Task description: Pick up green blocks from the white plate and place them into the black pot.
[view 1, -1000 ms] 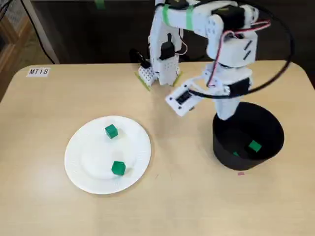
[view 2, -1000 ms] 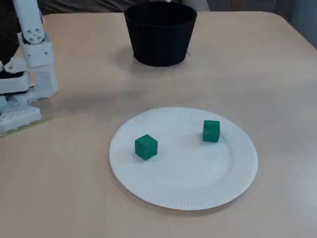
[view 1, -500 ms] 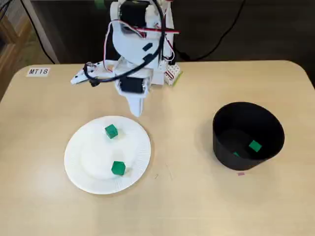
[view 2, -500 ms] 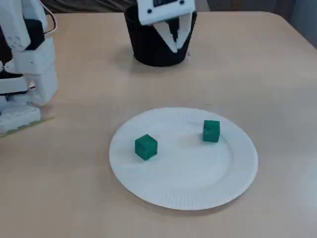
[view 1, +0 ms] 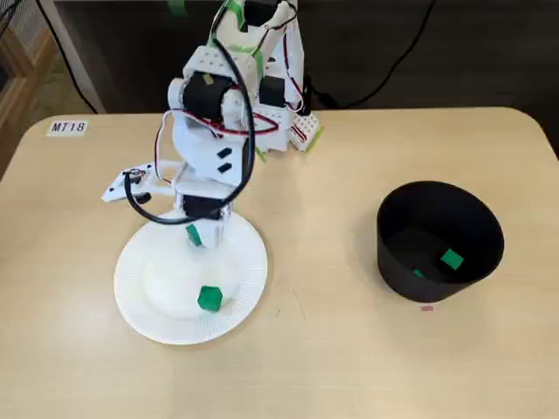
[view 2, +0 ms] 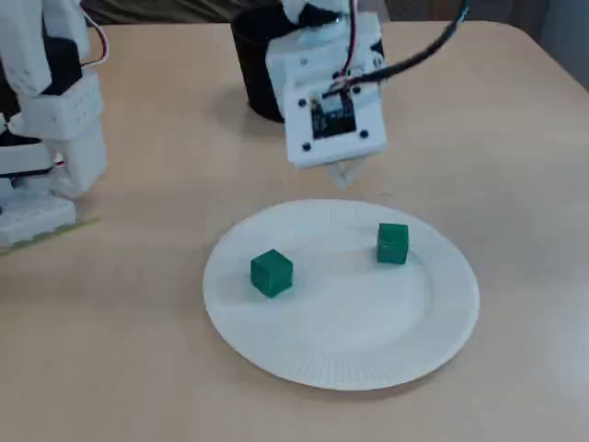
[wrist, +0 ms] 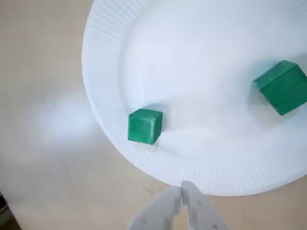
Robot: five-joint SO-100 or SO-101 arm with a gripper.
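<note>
Green blocks, two of them, sit on the white plate (view 1: 140, 314): one block (view 1: 194, 234) lies just under the wrist in the high fixed view, and the other block (view 1: 210, 298) lies nearer the camera. Two more green blocks lie at the bottom of the black pot (view 1: 395, 272). A little earlier the arm (view 1: 210, 113) stood beside the pot; it has since swung across and now hangs above the plate. I judge that one delivery is finished and the next pickup is starting. The gripper (wrist: 182, 188) is pressed closed with nothing between its tips, so it must spread before it can take a block. The wrist view and the low fixed view show those meeting tips, poised at the plate's rim, with one block (wrist: 144, 126) just ahead and another (wrist: 283, 87) farther in. Only the high fixed view sees inside the pot. The low fixed view shows just its outer wall, mostly hidden behind the arm.
</note>
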